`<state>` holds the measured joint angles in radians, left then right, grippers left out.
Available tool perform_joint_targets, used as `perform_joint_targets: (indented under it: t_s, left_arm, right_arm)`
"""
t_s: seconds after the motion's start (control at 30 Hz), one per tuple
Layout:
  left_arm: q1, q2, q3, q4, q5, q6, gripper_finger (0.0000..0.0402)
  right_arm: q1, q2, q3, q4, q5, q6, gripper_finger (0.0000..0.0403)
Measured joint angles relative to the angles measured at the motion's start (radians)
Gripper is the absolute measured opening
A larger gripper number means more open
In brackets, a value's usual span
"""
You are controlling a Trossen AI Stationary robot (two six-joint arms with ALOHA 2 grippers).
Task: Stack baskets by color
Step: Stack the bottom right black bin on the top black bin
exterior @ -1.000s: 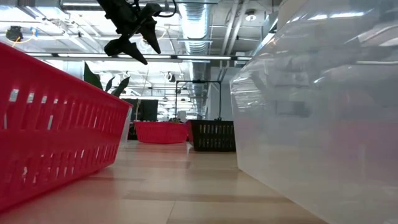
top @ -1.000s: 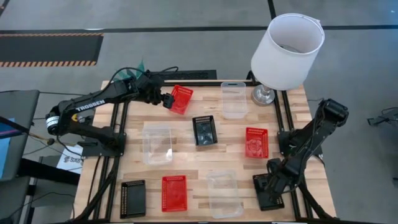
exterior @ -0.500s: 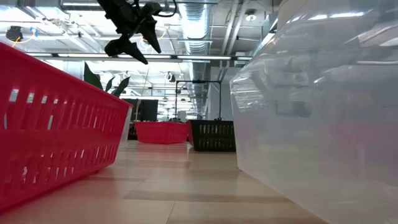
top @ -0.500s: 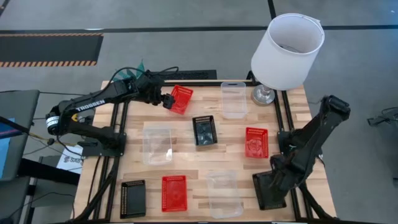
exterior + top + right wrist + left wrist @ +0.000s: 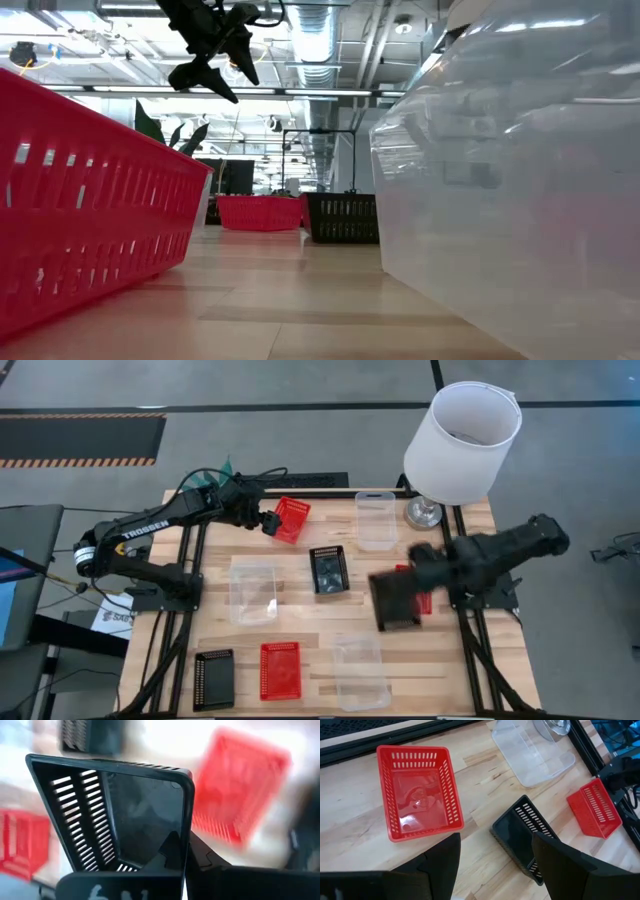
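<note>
Red, black and clear baskets lie spread on the wooden table (image 5: 300,615), each on its base. My right gripper (image 5: 414,578) is shut on a black basket (image 5: 394,602) and carries it above the table's right middle, over part of a red basket (image 5: 420,588). My left gripper (image 5: 268,520) hangs open and empty in the air at the far left, beside a red basket (image 5: 291,518). In the left wrist view that red basket (image 5: 417,790) and another black basket (image 5: 522,837) lie below the left gripper (image 5: 495,840). The low view shows the left gripper (image 5: 208,62) high above the table. My right gripper holds the black basket by one side wall (image 5: 186,815), at the rim. One finger (image 5: 172,851) is inside the basket and the other (image 5: 212,859) outside. The basket is lifted clear of the table and hangs tilted, its open side turned toward the wrist camera.
A white lampshade (image 5: 462,440) on its lamp base stands at the far right corner. Clear baskets lie at the far middle (image 5: 375,520), left middle (image 5: 253,590) and near middle (image 5: 361,670). A black (image 5: 213,678) and a red basket (image 5: 280,670) lie at the near left.
My right gripper has taken the black basket up from the table's near right corner. It has risen and swung toward the far edge and the table's middle, turning as it went. The basket is lifted clear and tilted. My left gripper has kept still.
</note>
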<state>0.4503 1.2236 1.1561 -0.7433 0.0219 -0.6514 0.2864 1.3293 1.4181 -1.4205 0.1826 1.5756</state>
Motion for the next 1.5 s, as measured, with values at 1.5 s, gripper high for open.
perform_joint_targets:
  t_s: [1.5]
  left_arm:
    - [0.0, -0.001, 0.0, -0.01, 0.009, -0.009, 0.0233]
  right_arm:
    - [-0.507, 0.477, 0.0, 0.665, -0.271, -0.631, 0.0022]
